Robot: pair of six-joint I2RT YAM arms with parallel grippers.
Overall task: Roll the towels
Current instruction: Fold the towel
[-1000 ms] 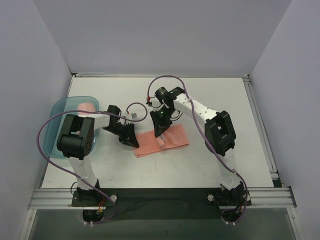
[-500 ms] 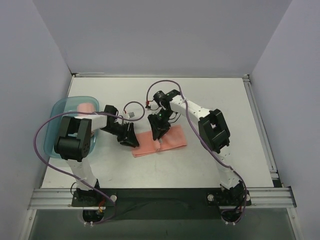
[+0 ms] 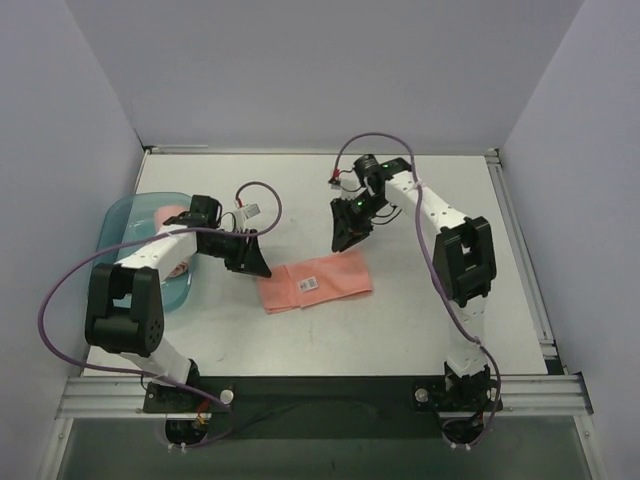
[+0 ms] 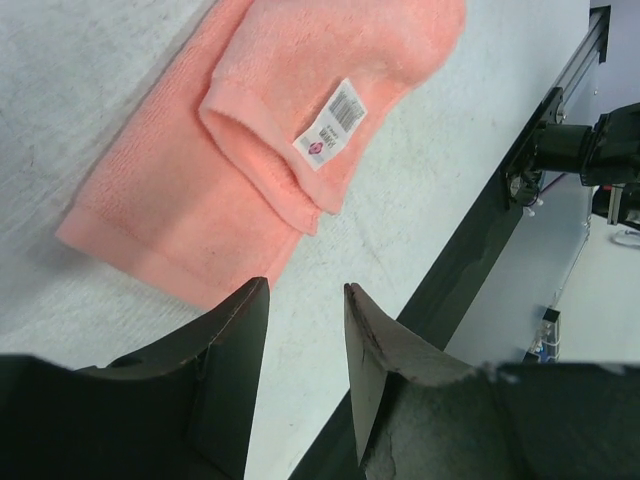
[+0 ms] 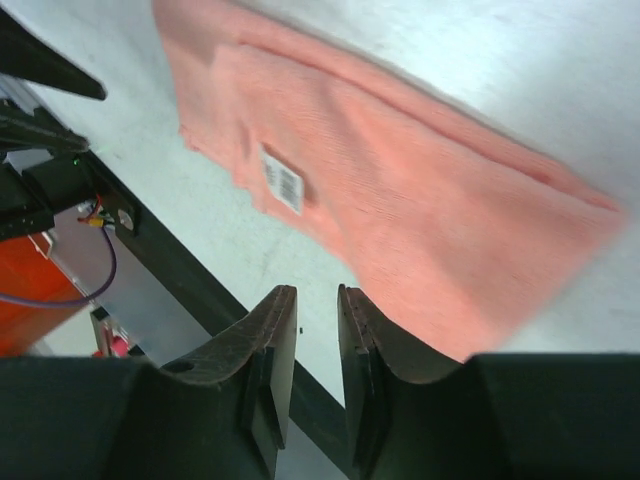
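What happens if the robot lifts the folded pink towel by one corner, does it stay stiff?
Probably not. The towel lies in soft folded layers with rounded edges, so it would likely droop and unfold. It looks thin and fuzzy, so probably light, not slippery. Lying flat, it should not roll.

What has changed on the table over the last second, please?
Both opened and drew back off the folded towel: the left end effector toward the tray, the right end effector toward the far side. That towel shifted slightly left. The tray and the second towel in it stayed put.
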